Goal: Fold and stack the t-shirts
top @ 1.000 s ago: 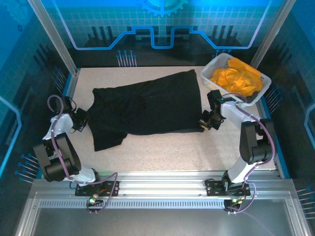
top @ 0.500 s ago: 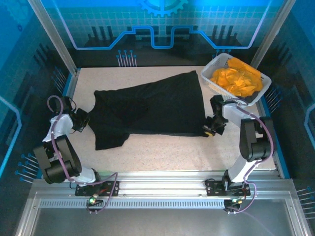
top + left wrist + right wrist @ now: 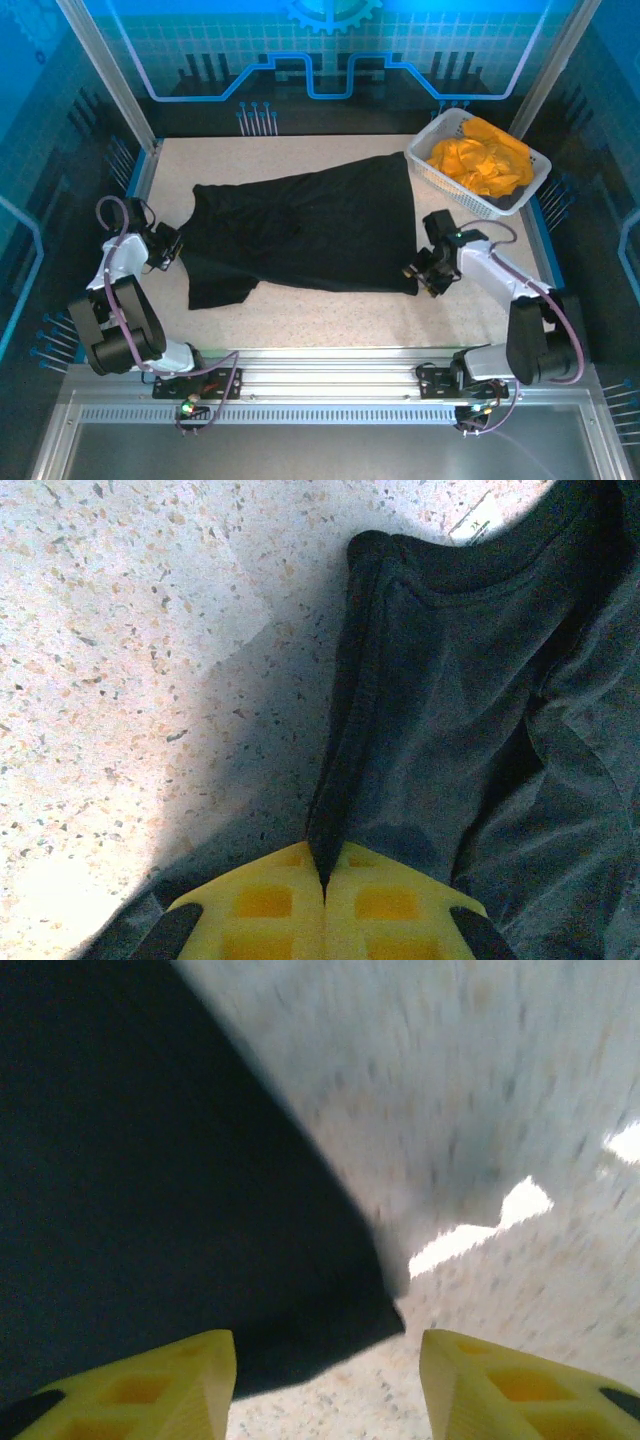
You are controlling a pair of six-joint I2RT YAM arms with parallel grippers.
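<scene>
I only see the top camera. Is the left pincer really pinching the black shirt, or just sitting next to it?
Observer: Pinching it. In the left wrist view, the left pincer is closed on a fold of the black cloth t-shirt.
Operator: Which bit of the shirt?
Observer: Near the collar. The small white neck label peeks out just past it.
Operator: And the other one?
Observer: The right pincer is open. The right wrist view shows its yellow fingers apart, with the shirt's corner lying loose on the speckled white table between them.
</scene>
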